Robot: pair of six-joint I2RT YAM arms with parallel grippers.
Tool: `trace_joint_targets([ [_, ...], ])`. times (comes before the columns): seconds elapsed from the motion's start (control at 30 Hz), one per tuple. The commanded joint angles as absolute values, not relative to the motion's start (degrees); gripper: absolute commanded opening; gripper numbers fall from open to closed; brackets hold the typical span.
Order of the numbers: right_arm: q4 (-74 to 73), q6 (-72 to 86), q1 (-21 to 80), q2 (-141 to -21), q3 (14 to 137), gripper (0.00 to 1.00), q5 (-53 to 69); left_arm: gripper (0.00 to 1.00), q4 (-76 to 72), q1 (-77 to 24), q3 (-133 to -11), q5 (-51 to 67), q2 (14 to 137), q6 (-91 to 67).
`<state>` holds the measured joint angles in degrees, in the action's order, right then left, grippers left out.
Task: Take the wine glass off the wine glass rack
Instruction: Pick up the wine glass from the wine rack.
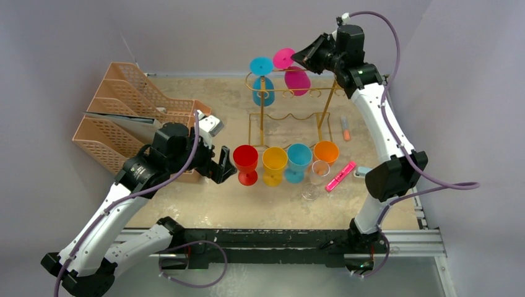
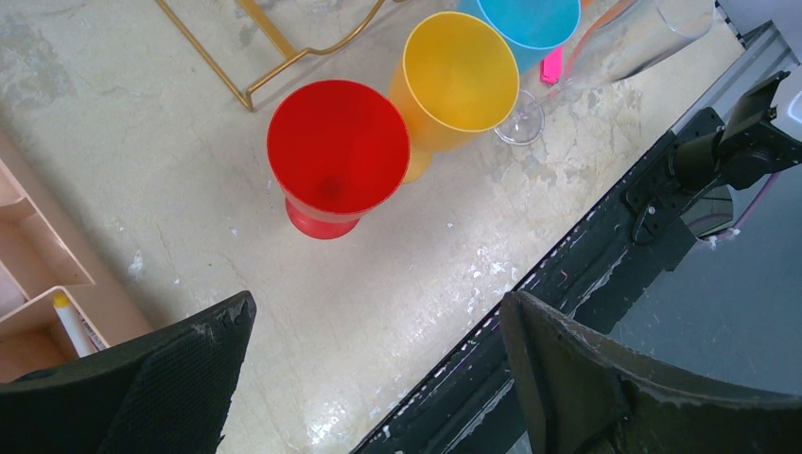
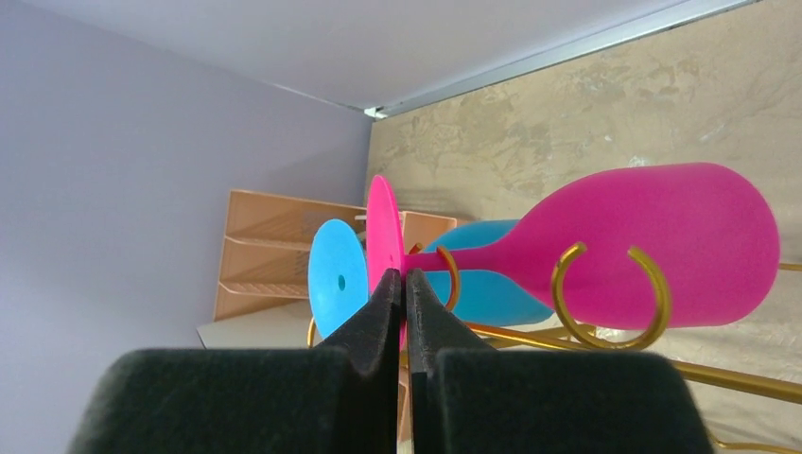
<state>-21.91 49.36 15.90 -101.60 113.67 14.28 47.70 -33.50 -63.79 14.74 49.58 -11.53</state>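
Note:
The gold wire wine glass rack (image 1: 288, 116) stands at the back of the table. A pink wine glass (image 1: 297, 80) hangs upside down from its top hooks beside a blue one (image 1: 264, 90). My right gripper (image 1: 298, 60) is high up by the rack's top, shut on the rim of the pink glass's round foot (image 3: 383, 222). In the right wrist view the pink bowl (image 3: 662, 236) lies behind a gold loop hook (image 3: 610, 307). My left gripper (image 1: 226, 167) is open and high over the table, just left of a red glass (image 2: 338, 151), with nothing between its fingers.
Red (image 1: 245, 162), yellow (image 1: 274, 164), blue (image 1: 298, 161) and orange (image 1: 326, 152) glasses stand in a row in front of the rack, with a clear glass (image 1: 319, 174) nearby. A pink highlighter (image 1: 340, 176) and an orange marker (image 1: 346, 129) lie to the right. Peach mesh trays (image 1: 124, 114) stand at the left.

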Motion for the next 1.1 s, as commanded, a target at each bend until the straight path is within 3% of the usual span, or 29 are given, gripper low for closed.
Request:
trace_joint_targets([
  [0.0, -16.7, 53.8, 14.8, -98.1, 112.7, 0.0, 14.3, 1.0, 47.1, -33.3, -64.0, 14.7, 49.4, -12.8],
  [1.07, -3.1, 62.4, 13.7, -97.2, 106.1, 0.0, 16.4, 1.0, 47.6, -33.3, -63.8, 12.8, 50.1, -13.0],
])
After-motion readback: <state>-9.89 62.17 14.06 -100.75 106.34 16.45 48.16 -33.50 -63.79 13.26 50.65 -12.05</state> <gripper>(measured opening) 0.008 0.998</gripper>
